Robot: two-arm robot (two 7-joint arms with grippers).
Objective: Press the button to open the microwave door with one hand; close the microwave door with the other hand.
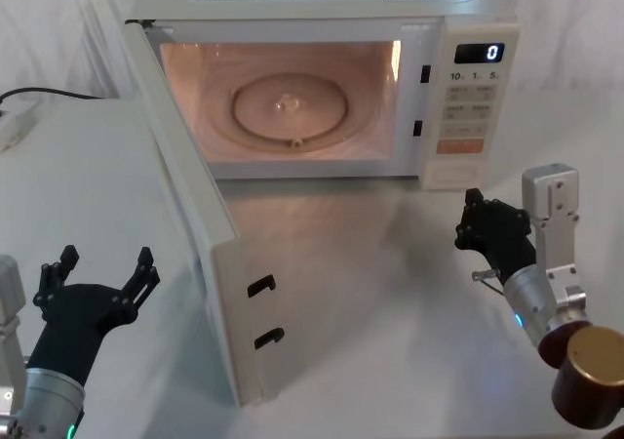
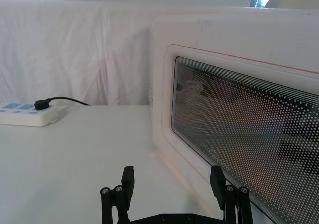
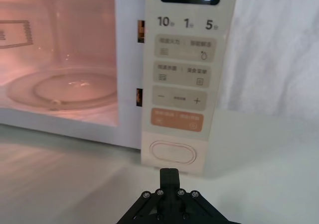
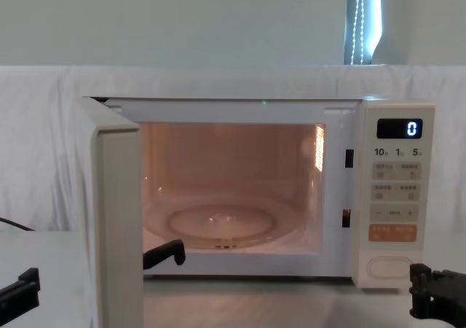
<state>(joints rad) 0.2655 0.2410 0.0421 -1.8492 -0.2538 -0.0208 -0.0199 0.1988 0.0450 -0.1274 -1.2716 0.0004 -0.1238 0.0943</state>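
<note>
The cream microwave (image 1: pixel 322 5) stands at the back of the table, its lit cavity and glass turntable (image 1: pixel 288 107) exposed. The microwave door (image 1: pixel 200 229) is swung wide open toward my left, edge-on in the chest view (image 4: pixel 116 226). Its dotted window (image 2: pixel 244 134) faces my left gripper (image 1: pixel 107 263), which is open, low on the table outside the door. My right gripper (image 1: pixel 473 207) is shut, its tip (image 3: pixel 168 173) a short way in front of the oval button (image 3: pixel 173 152) at the bottom of the control panel, not touching it.
A white power strip (image 2: pixel 25 115) with a black cable lies on the table far to the left. White cloth hangs behind and beside the oven. The door's latch hooks (image 1: pixel 261 285) stick out of its free edge. The display (image 1: pixel 480 53) reads 0.
</note>
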